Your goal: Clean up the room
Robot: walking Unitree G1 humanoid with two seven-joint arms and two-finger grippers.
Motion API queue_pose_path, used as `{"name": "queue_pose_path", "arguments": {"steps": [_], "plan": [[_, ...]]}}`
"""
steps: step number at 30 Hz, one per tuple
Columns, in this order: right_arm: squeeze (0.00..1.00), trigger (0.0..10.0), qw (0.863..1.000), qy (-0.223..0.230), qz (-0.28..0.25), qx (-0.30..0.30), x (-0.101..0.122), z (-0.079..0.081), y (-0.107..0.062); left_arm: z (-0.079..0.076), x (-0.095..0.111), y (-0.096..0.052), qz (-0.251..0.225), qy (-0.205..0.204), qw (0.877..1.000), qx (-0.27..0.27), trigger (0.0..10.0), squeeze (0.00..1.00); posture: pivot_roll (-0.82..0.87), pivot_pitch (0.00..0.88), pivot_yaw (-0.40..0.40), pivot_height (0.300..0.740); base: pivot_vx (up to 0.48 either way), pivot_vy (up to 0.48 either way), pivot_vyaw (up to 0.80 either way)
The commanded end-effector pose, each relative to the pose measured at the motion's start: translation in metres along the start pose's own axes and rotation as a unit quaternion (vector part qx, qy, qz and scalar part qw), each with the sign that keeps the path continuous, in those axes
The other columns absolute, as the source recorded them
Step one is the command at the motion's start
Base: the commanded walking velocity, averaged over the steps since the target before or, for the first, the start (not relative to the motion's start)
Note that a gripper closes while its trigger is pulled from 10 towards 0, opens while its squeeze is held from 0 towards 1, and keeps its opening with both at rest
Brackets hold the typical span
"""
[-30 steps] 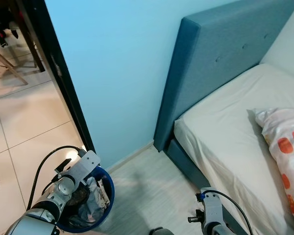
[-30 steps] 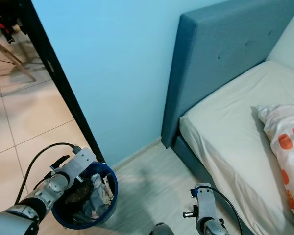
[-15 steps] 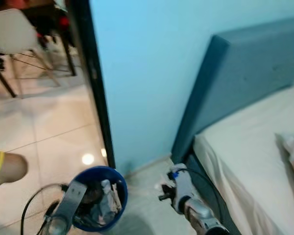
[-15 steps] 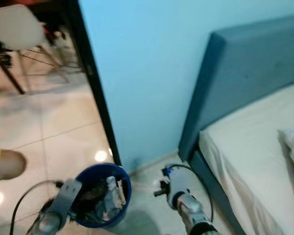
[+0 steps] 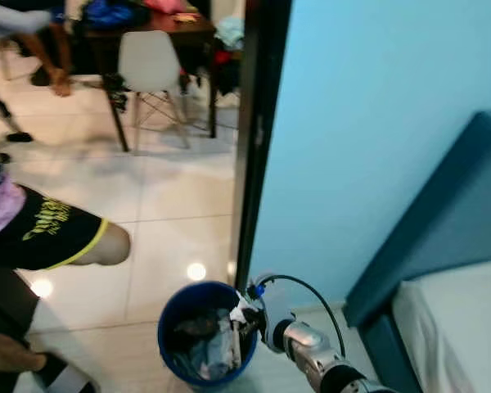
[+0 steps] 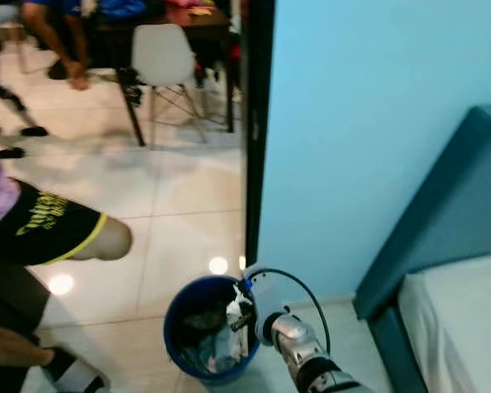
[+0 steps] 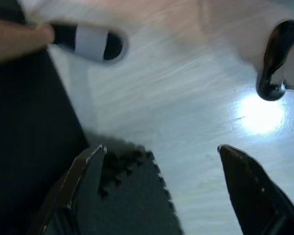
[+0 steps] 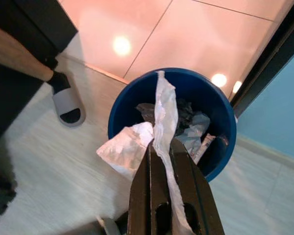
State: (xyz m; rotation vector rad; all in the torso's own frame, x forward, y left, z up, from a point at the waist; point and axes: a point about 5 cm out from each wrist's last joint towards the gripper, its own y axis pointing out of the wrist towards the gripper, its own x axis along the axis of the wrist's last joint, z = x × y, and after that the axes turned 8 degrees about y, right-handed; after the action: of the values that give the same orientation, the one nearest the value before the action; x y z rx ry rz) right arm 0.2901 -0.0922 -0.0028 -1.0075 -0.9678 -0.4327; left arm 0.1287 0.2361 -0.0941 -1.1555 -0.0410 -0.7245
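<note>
White crumpled paper [image 8: 159, 128]: the right gripper [image 8: 162, 161] is pinching it between fingers pressed flat together, at the near rim of the bin [image 8: 220, 147]. The paper's long axis is running along the fingers and out past their tips, its free end pointing over the bin's mouth; a wider crumpled lobe is hanging off to one side, over the wood-look floor [image 8: 54, 171] outside the rim.

Bin: blue, round, already holding scrap paper and dark rubbish, standing by the black door frame [image 5: 258, 139] at the foot of the blue wall [image 5: 376, 123].

Step in hand, by my reading: the drop into the bin. The next move is calling for the gripper to go further over the opening, so the side lobe is clearing the rim, and only then for the fingers to part.

Left gripper [image 7: 161, 161]: fingers spread, pointing at the floor, idle.

Also present: a person's leg and slipper [image 8: 66, 105] just beside the bin; bed [image 5: 450, 327] on the robot's right.
</note>
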Motion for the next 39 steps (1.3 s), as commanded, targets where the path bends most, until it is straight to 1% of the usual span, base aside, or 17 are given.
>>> {"name": "queue_pose_path", "arguments": {"steps": [1, 6, 9, 15, 16, 17, 20, 22, 25, 29, 31, 33, 35, 39], "plan": [[0.00, 10.0, 1.000, 0.000, 0.015, -0.009, -0.005, -0.002, -0.001, -0.001, -0.001, 0.000, 0.005, -0.015, 1.000, -0.005, 10.0, 0.00, 0.01, 0.100, -0.057, 0.719, 0.000, 0.000, 0.79], [0.00, 10.0, 0.999, 0.002, 0.010, -0.030, -0.004, -0.008, -0.003, 0.006, 0.009, 0.003, -0.005, -0.028, 1.000, 0.001, 10.0, 0.00, 0.01, 0.099, -0.054, 0.719, 0.000, 0.000, 0.79], [0.00, 10.0, 0.999, 0.005, 0.007, -0.053, -0.004, -0.015, -0.005, 0.013, 0.021, 0.007, -0.015, -0.030, 0.999, -0.001, 10.0, 0.00, 0.00, 0.091, -0.050, 0.719, 0.081, -0.366, 0.79], [0.00, 10.0, 0.998, 0.003, 0.006, -0.064, -0.005, -0.018, -0.007, 0.017, 0.027, 0.008, -0.017, -0.034, 0.999, 0.003, 10.0, 0.00, 0.00, 0.080, -0.044, 0.719, 0.120, -0.414, 0.79], [0.00, 10.0, 0.997, 0.000, 0.010, -0.081, -0.006, -0.021, -0.008, 0.018, 0.030, 0.009, -0.019, -0.035, 0.999, 0.006, 10.0, 0.00, 0.00, 0.077, -0.043, 0.719, 0.000, 0.000, 0.49], [0.00, 10.0, 0.997, 0.000, 0.010, -0.081, -0.006, -0.021, -0.008, 0.018, 0.030, 0.009, -0.019, -0.035, 0.999, 0.006, 10.0, 0.00, 0.00, 0.077, -0.043, 0.719, 0.000, 0.000, 0.49], [0.00, 10.0, 0.992, -0.005, 0.018, -0.121, -0.008, -0.028, -0.010, 0.018, 0.034, 0.010, -0.023, -0.039, 0.999, 0.006, 10.0, 0.00, 0.00, 0.076, -0.043, 0.719, 0.000, 0.000, 0.16], [0.00, 10.0, 0.991, 0.002, 0.015, -0.131, -0.007, -0.031, -0.011, 0.016, 0.034, 0.010, -0.024, -0.037, 0.999, 0.003, 10.0, 0.00, 0.00, 0.079, -0.041, 0.719, 0.000, 0.000, 0.00], [0.00, 10.0, 0.990, 0.001, 0.015, -0.138, -0.007, -0.034, -0.012, 0.013, 0.031, 0.009, -0.021, -0.029, 0.999, -0.001, 10.0, 0.00, 0.00, 0.088, -0.041, 0.719, 0.000, 0.000, 0.00], [0.00, 10.0, 0.990, 0.000, 0.014, -0.142, -0.005, -0.036, -0.013, 0.012, 0.029, 0.008, -0.019, -0.030, 0.999, -0.003, 10.0, 0.00, 0.01, 0.103, -0.042, 0.719, 0.000, 0.000, 0.00], [0.00, 10.0, 0.989, 0.005, 0.008, -0.147, -0.001, -0.040, -0.014, 0.010, 0.026, 0.008, -0.019, -0.031, 0.999, -0.006, 10.0, 0.00, 0.02, 0.141, -0.042, 0.719, 0.000, 0.000, 0.00], [0.00, 10.0, 0.988, 0.011, 0.005, -0.151, 0.002, -0.042, -0.014, 0.009, 0.025, 0.007, -0.018, -0.030, 0.999, -0.007, 10.0, 0.00, 0.02, 0.146, -0.041, 0.719, 0.000, 0.000, 0.00], [0.00, 10.0, 0.987, 0.014, 0.001, -0.158, 0.008, -0.046, -0.014, 0.006, 0.019, 0.005, -0.018, -0.032, 0.999, -0.008, 10.0, 0.00, 0.04, 0.195, -0.040, 0.719, 0.000, 0.000, 0.00], [0.00, 10.0, 0.987, 0.011, 0.003, -0.162, 0.011, -0.047, -0.014, 0.005, 0.017, 0.005, -0.019, -0.034, 0.999, -0.008, 10.0, 0.00, 0.04, 0.195, -0.040, 0.719, 0.000, 0.000, 0.00]]}}
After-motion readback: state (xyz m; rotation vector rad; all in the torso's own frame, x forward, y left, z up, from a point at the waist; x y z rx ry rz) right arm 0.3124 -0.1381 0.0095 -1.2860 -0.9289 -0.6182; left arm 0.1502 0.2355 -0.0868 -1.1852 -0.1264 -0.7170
